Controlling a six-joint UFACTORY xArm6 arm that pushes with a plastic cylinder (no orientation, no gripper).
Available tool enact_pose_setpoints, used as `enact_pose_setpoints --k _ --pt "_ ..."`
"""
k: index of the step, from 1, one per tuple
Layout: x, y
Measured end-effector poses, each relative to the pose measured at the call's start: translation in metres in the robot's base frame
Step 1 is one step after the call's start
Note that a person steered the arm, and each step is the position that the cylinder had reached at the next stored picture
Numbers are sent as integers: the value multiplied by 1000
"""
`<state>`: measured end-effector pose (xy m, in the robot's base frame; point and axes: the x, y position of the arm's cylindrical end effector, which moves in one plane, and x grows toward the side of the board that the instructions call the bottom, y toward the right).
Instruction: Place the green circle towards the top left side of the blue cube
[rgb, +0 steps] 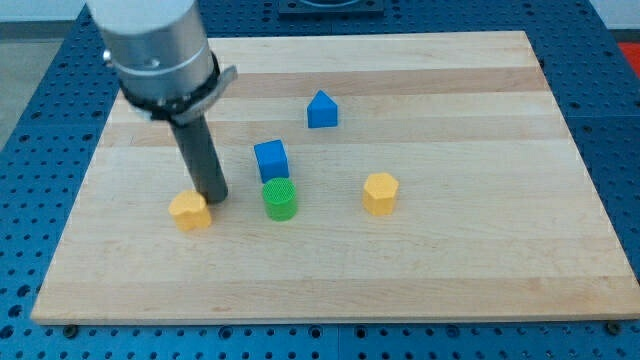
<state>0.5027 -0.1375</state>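
The arm has no claw, only a rod. Its tip (216, 198) touches the yellow block (189, 211), left of the green circle (280, 199), which sits just below the blue cube (271, 159), probably for pushing it around.

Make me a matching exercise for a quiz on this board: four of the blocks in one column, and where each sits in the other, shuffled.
Things:
1. green circle (ridged green cylinder block)
2. blue cube
3. blue house-shaped block
4. yellow hexagonal block

Places:
A. farthest toward the view's top of the four
B. farthest toward the view's right, apart from the others
C. just below the blue cube, close to it
D. between the blue house-shaped block and the green circle

Pairs: 1-C, 2-D, 3-A, 4-B

My tip is beside a fifth block, the yellow one at the view's left.
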Motion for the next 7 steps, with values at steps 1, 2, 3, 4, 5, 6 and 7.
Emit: enact_pose_setpoints --k 1,2,3,4,5,6,7 --pt "41 30" --pt "49 90" --pt "26 118" --pt "12 112" --pt "12 87" --pt "10 66" --pt "0 63"
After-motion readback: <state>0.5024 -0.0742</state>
